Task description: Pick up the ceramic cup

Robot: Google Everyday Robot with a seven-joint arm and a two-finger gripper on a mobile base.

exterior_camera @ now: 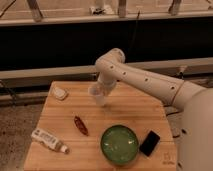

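Your gripper [102, 91] is over the back middle of the wooden table [130, 112], closed on the ceramic cup [98, 93]. The cup sits tilted, behind the green bowl [119, 145].

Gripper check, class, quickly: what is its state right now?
End effector: at the ceramic cup above the table's back middle; grip state closed.

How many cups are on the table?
1. The ceramic cup is near the back middle of the wooden table, right by the robot's hand. The arm may hide part of that area.
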